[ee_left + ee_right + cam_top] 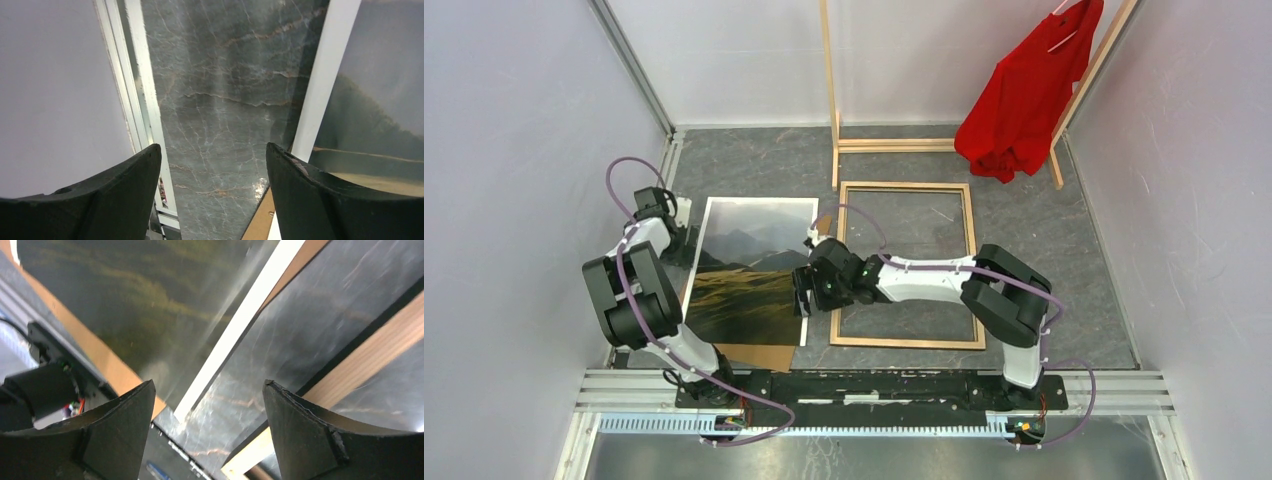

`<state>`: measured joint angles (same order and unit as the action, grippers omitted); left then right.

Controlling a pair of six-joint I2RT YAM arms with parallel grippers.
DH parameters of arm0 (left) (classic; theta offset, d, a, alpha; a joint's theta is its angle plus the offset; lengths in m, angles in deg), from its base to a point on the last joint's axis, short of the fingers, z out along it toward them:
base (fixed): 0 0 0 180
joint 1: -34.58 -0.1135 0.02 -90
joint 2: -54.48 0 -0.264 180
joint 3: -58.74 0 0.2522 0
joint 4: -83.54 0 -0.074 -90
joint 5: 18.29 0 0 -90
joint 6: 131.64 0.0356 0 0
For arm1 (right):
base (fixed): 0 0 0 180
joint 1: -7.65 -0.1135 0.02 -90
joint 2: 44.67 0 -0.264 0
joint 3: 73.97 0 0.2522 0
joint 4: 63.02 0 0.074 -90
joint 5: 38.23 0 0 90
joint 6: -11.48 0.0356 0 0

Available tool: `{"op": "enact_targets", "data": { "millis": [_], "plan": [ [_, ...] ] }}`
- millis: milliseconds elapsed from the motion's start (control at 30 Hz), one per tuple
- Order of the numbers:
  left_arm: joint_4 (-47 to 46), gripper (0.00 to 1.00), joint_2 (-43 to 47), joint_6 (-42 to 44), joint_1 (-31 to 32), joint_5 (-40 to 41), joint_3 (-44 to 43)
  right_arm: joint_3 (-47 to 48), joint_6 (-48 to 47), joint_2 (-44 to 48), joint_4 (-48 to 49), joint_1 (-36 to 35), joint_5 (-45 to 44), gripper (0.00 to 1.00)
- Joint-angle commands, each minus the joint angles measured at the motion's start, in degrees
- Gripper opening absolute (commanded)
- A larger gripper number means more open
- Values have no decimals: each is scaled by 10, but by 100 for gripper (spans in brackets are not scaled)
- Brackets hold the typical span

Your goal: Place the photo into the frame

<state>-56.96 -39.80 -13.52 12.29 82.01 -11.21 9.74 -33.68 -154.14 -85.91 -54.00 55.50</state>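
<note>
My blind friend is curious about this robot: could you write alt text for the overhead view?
Two robot arms reach over a table: a landscape photo lies face up at left, an empty wooden frame beside it at right. The right claw hangs open over the photo's right edge, the left claw by its left edge.

The photo [749, 270] lies flat on a backing board [759, 355] (which pokes out at the near edge), and both rest on the tabletop [754, 165]. The left jaws stand over bare tabletop just left of the photo. The photo's left edge runs along their right side, and a wall is on their left. The right jaws hang over the gap between photo and frame [904, 343], with the photo to their left and the frame's left rail to their right. The frame lies flat, just beside the photo. Behind the frame, beyond the right jaws, stands a clothes rack [894, 145] with a shirt [1024, 100] hung on its right end.
</note>
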Motion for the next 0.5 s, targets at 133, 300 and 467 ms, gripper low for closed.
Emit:
{"op": "enact_targets", "data": {
  "millis": [133,300,467],
  "plan": [
    [-74,83,58,62,-3,1,71,5,53,13,7,-44,45,85],
    [-77,82,72,71,-3,-10,92,-7,99,-8,14,-53,69,84],
    [-77,81,78,77,-3,-16,109,-52,148,-3,59,-54,82,84]
  ]
}}
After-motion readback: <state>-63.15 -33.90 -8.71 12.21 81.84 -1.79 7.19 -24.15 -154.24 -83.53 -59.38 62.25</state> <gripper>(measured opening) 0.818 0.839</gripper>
